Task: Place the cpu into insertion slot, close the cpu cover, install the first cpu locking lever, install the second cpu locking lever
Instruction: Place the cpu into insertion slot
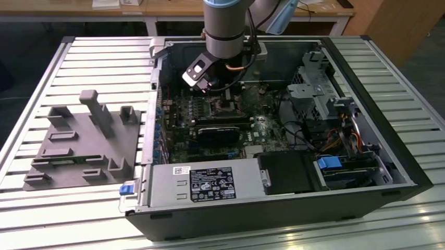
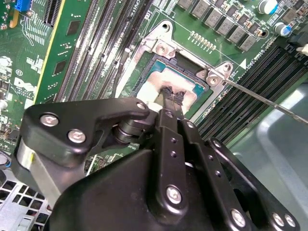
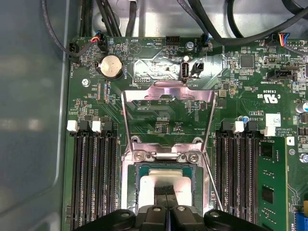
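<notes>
Open computer case (image 1: 292, 213) lying on a slatted desk (image 1: 97, 62), toward the exterior view's right. Grey moulded fixture (image 1: 83, 140) right beside it, at the exterior view's left. Robot arm reaching down into the far half of the case, end effector (image 1: 208, 87) low over the green mainboard.

In both wrist views, end effector (image 2: 169, 98) (image 3: 167, 195) with fingers together and nothing clamped between them. Tips directly over the cpu (image 3: 149, 187), touching its face or hovering just above; contact hard to judge. Cpu lying flat inside the insertion slot (image 3: 139, 169), pale metal face up, square with the black frame. Judged seated, so placing looks done.

cpu cover (image 3: 168, 89) not closed: swung open and raised off the slot, hinged along the slot edge on the side of the round coin battery (image 3: 111, 65), green board showing through its square window. From the end effector, then, cover just beyond the cpu, across the slot. Hinge line running crosswise between the two banks of long memory slots (image 3: 91, 178) flanking the socket.

Thin wire locking lever (image 2: 269, 98) unlatched, slanting away from one hinge-side corner of the slot, just beside one memory bank.
</notes>
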### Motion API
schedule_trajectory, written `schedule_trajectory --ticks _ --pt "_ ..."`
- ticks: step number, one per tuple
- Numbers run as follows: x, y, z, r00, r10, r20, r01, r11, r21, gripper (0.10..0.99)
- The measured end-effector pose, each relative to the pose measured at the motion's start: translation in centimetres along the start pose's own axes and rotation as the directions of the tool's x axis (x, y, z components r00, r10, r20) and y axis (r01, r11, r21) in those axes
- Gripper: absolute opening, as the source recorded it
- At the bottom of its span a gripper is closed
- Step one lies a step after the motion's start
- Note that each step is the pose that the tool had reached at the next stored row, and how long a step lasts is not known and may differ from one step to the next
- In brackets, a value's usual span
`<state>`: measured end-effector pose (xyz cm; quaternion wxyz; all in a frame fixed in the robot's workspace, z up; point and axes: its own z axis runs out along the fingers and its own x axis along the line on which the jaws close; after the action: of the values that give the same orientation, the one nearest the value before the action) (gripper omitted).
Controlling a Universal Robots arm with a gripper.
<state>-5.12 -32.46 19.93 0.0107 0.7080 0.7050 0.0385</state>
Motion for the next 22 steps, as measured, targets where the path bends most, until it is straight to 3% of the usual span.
schedule_trajectory --ticks 14,22 --pt "0.02 0.02 -0.1 1.0 0.0 -0.0012 0.0 1.0 -0.001 0.102" --pt "0.09 0.16 -2.34 1.0 0.0 0.0 0.0 1.0 0.0 0.102"
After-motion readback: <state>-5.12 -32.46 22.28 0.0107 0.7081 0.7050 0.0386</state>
